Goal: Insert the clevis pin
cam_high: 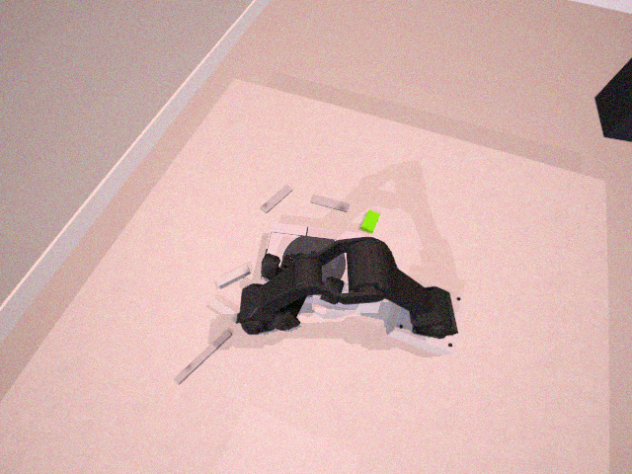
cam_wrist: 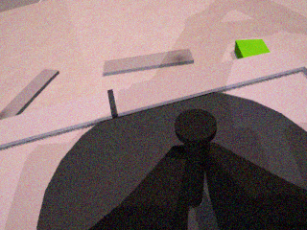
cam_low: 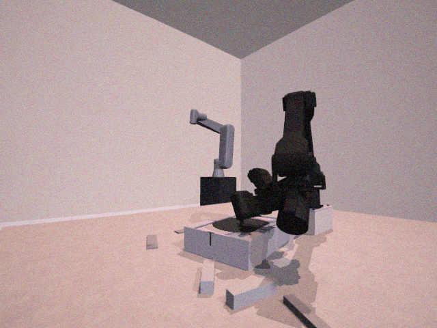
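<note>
1. I hold the clevis pin (cam_wrist: 196, 126) between my fingers (cam_low: 237, 208), which are closed on it; the wrist view shows its round head just beyond their tips, above the disc (cam_high: 306, 246) (cam_low: 225, 224) (cam_wrist: 91, 187).
2. The top view hides the pin beneath my arm (cam_high: 367, 265) (cam_low: 296, 155); whether its tip is in either hole, I cannot tell.
3. The disc looks flat inside the tray (cam_high: 276, 243) (cam_low: 216, 247) (cam_wrist: 48, 135); the exterior view adds the tray's tall side wall.
4. The wrist and top views show a green block (cam_high: 369, 220) (cam_wrist: 252, 48) beyond the tray, which I can't find from the exterior.
5. My arm rises from its base, bends high, and reaches down with my fingers slanted low over the disc.
6. Pale bars (cam_high: 329, 202) (cam_low: 206, 277) (cam_wrist: 149, 62) lie around the tray on the pinkish desk (cam_high: 408, 408) (cam_low: 88, 282) (cam_wrist: 53, 48).
7. Farther off, a grey arm (cam_low: 226, 146) stands on a black box (cam_low: 218, 190), near pale walls (cam_low: 106, 106) under a grey ceiling (cam_low: 236, 24).
</note>
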Controlling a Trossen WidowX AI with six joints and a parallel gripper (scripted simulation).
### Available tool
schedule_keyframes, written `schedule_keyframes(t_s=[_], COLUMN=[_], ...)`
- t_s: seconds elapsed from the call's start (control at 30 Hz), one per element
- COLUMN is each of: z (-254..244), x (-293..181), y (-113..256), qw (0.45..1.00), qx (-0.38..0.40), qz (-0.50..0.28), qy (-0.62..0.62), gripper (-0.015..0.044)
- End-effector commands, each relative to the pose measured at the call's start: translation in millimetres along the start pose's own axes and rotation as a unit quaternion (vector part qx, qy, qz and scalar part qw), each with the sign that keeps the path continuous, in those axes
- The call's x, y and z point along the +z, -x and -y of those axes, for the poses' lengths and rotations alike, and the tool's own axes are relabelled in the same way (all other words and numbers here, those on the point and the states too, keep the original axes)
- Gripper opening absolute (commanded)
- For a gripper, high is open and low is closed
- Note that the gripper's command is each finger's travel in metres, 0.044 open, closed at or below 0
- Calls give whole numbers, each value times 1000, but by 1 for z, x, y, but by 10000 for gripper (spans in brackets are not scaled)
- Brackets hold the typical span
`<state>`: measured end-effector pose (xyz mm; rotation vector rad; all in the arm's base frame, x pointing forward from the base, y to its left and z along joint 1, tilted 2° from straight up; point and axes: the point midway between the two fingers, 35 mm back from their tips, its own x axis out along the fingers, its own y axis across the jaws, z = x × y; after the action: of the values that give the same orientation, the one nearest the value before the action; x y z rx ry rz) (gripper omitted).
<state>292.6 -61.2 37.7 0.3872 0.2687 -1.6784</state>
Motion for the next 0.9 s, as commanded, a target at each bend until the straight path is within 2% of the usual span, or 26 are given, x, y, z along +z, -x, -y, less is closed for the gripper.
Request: schedule_keyframes(t_s=[0.0, 0.87], z=[-3, -8], x=[0, 0], y=[0, -1], qw=[1000, 1000], qx=[2, 2], qz=[1, 1], qy=[0, 0], gripper=[0, 0])
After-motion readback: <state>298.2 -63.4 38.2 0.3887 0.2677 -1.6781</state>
